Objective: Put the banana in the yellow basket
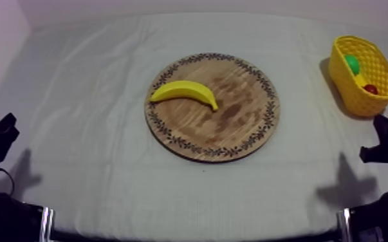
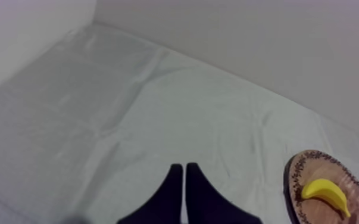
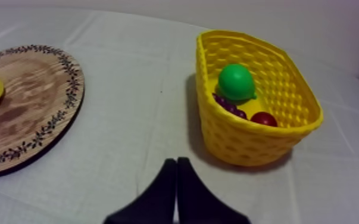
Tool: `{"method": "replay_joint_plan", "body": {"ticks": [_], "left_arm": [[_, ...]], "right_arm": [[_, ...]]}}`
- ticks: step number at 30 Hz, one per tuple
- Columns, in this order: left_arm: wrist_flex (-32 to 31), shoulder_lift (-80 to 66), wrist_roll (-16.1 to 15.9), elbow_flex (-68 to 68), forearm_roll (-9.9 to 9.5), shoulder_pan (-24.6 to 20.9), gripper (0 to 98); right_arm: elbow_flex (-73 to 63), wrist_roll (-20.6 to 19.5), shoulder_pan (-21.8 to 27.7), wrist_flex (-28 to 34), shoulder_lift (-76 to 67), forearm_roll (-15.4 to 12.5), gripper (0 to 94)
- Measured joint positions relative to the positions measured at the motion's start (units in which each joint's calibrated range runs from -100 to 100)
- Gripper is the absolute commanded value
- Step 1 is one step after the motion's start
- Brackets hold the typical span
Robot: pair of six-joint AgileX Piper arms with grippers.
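Banana (image 1: 183,92) is seen lying on the wooden board (image 1: 238,112), well apart from the yellow basket (image 1: 362,98), so pickup and transfer are judged not yet begun; left gripper (image 2: 184,167) and right gripper (image 3: 177,160) are seen closed together, empty.

The top view looks down at a slant from above the near edge of the worktop (image 1: 74,167), taking in the cloth up to the far edge and the far left corner. The left wrist view rides low behind the left hand (image 2: 184,168), facing the far edge. The right wrist view rides low behind the right hand (image 3: 177,161), close to the yellow basket (image 3: 241,146). All three views share the wooden board (image 1: 235,122) and the banana (image 1: 183,91).
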Motion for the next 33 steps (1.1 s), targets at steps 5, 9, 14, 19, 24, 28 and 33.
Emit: {"method": "replay_joint_plan", "body": {"ticks": [5,9,14,19,24,28,33], "left_arm": [[-0.06,0.00,0.00,0.00,0.00,-0.06,0.1],[-0.10,0.00,0.00,0.00,0.00,-0.06,0.1],[-0.16,0.00,0.00,0.00,0.00,-0.06,0.1],[-0.16,0.00,0.00,0.00,-0.05,-0.06,0.1],[-0.16,0.00,0.00,0.00,-0.05,-0.06,0.1],[-0.16,0.00,0.00,0.00,-0.05,-0.06,0.1],[-0.16,0.00,0.00,0.00,-0.05,-0.06,0.1]], "right_arm": [[-0.60,0.37,-2.13,2.50,0.00,0.53,0.5],[-1.01,1.30,-5.02,3.82,0.00,0.53,0.5],[-1.10,1.89,-4.94,4.05,0.00,0.67,0.5],[-2.83,3.91,-5.86,7.25,0.21,-0.45,0.5],[-8.64,5.71,-6.99,8.70,3.59,-1.37,0.5],[-16.88,7.28,-8.35,11.81,9.14,-2.62,0.5],[-32.09,9.87,-11.05,17.24,17.32,-4.05,0.5]]}}
